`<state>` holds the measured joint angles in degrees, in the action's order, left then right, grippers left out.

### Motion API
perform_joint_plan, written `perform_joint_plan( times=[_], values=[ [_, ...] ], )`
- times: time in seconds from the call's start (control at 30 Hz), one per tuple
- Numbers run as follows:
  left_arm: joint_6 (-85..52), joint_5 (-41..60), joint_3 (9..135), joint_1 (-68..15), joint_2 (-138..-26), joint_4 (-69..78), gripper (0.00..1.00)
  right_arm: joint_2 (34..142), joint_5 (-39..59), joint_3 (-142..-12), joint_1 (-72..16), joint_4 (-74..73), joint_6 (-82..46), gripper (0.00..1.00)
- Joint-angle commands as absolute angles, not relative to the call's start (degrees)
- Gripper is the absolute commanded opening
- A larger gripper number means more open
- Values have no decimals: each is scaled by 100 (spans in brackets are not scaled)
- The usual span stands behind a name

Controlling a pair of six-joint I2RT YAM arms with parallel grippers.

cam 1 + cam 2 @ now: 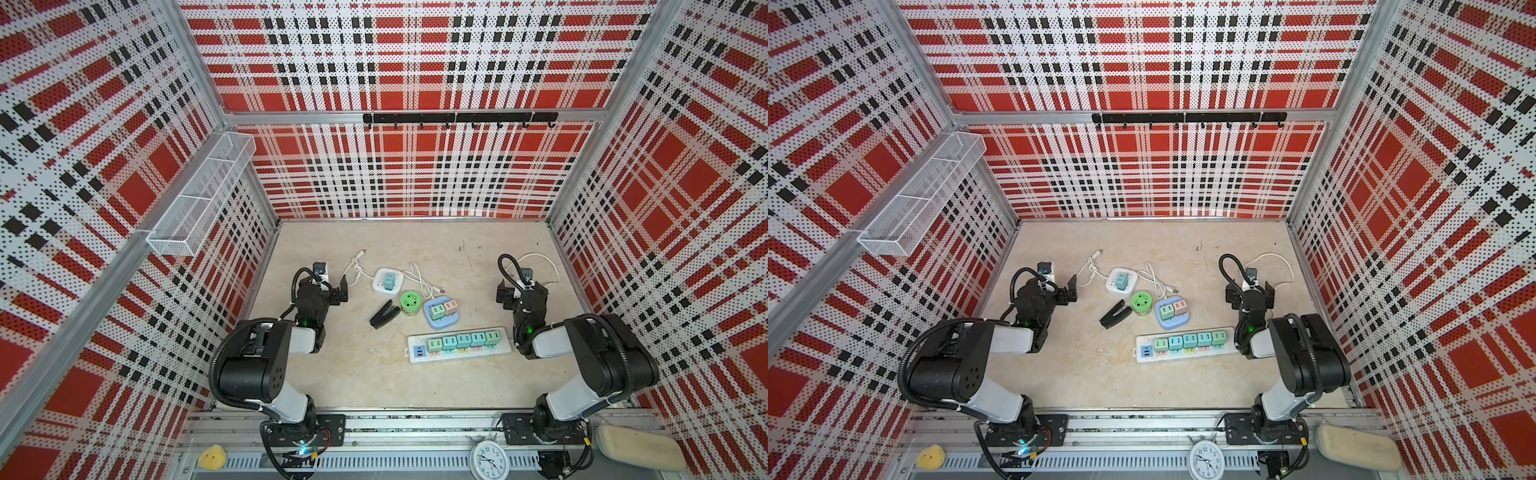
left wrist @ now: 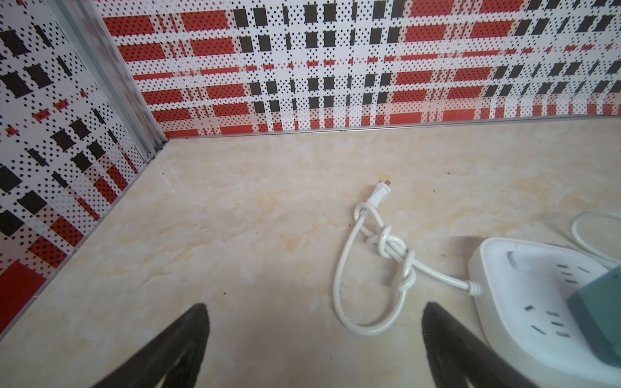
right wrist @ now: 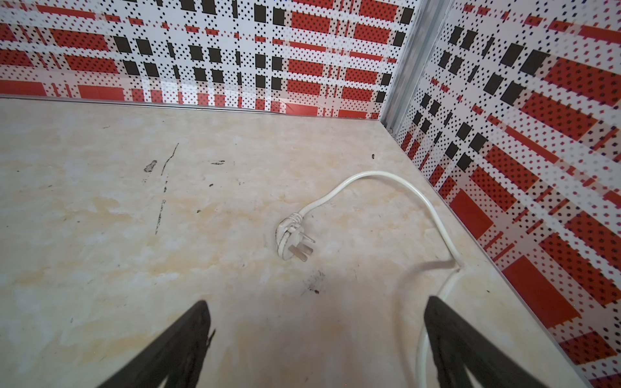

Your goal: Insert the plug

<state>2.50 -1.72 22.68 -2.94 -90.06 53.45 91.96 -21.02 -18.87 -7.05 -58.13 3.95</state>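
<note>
The right hand [image 3: 317, 300], spread wide and empty, hangs above the beige marbled counter [image 3: 134, 268]. The white three-pin plug [image 3: 292, 240] lies just ahead on it. The left hand [image 2: 314, 305], equally wide and empty, faces a knotted white cord [image 2: 389, 248] beside a white square socket block [image 2: 510, 292].

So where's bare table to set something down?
Free: the far strip between back wall and cords; the near strip between long power strip and front rail. Crowded: mid-table, white square socket through green tin to blue socket.
</note>
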Motion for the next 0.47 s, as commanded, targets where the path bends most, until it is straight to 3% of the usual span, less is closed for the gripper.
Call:
perform_joint_plan(
  times=[0.0,0.43],
  values=[
    [280,-144,2320,-304,-9027,5343,99,9211,-2090,-1962,-723,-6187,481,100],
    [279,-142,2320,-304,-9031,5343,99,9141,-1579,-2170,-439,-5621,259,100]
  ],
)
